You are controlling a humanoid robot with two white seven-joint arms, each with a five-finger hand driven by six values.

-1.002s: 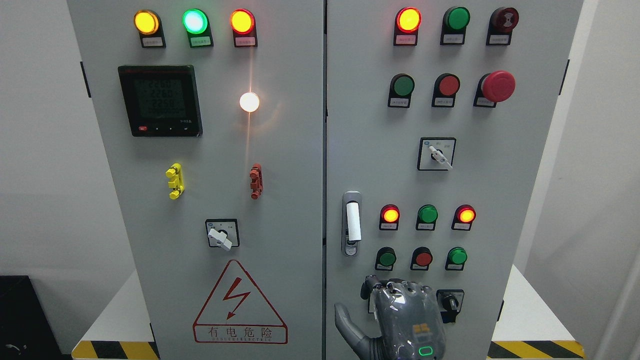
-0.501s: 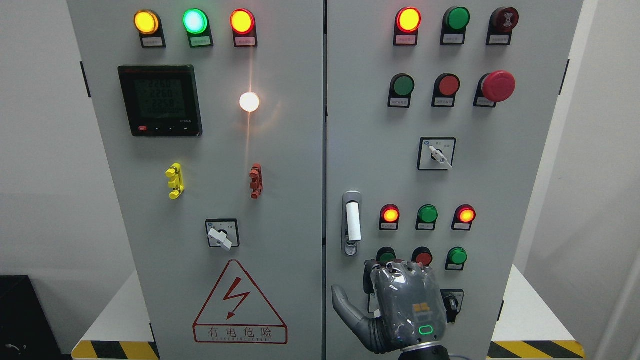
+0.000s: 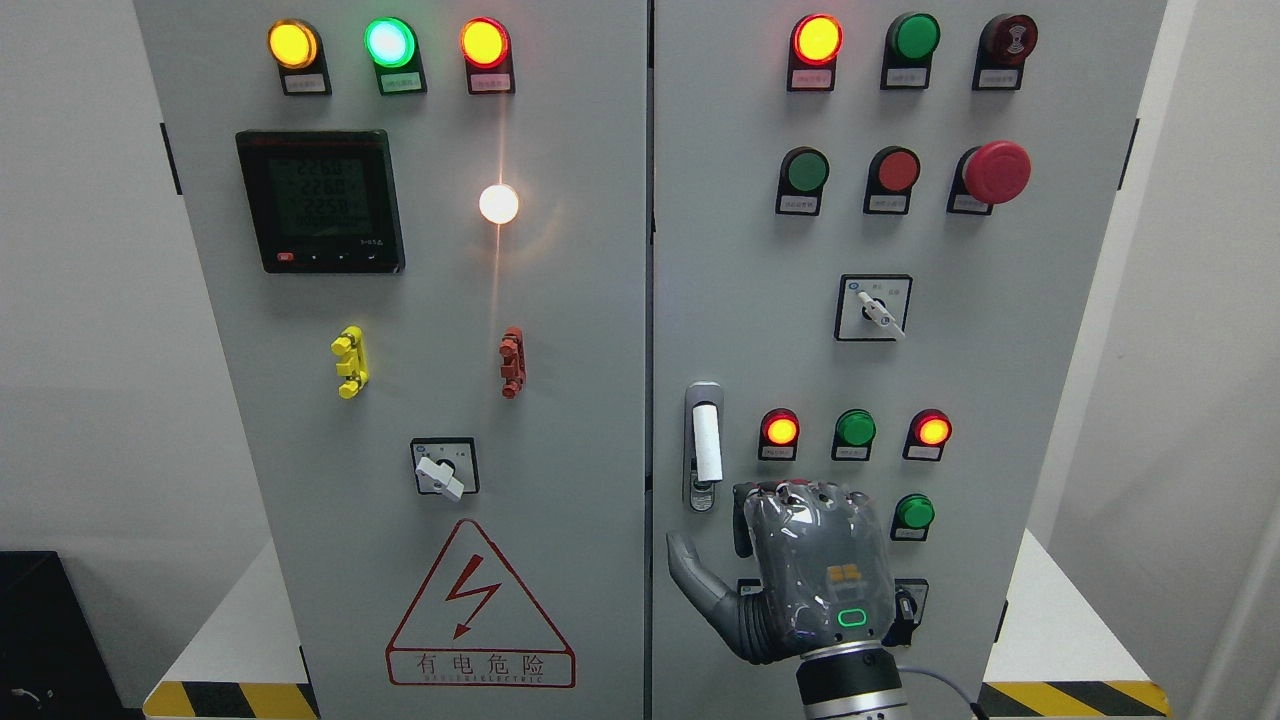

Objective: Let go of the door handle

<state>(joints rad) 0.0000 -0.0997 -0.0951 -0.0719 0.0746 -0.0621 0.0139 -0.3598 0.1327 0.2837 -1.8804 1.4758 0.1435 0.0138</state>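
On the left door (image 3: 400, 400) of the grey cabinet, three lamps (image 3: 389, 43) glow along the top, amber, green and amber, with a dark digital meter (image 3: 320, 200) below them and a bright white lamp (image 3: 498, 204) to its right. Lower down sit a yellow clip (image 3: 350, 362) and a red clip (image 3: 512, 362), then a small rotary switch (image 3: 444, 468) above a red lightning warning triangle (image 3: 478, 610). Across the seam, on the right door (image 3: 1000, 400), the door handle (image 3: 705, 445) stands upright near the door's left edge, a white grip in a metal frame, and nothing has hold of it. The right hand (image 3: 805, 570) comes up from the bottom edge just right of the middle, its back towards me, below and slightly right of the handle and apart from it. Its thumb (image 3: 692, 578) sticks out to the left and its fingers (image 3: 800, 497) curl forward at the knuckles; whether they touch the panel I cannot tell, but they grasp nothing. The hand covers part of a row of push buttons, beside a green button (image 3: 914, 512) that is clear of it. Above are lit lamps (image 3: 856, 428), another rotary switch (image 3: 873, 308) and a red mushroom button (image 3: 995, 172).
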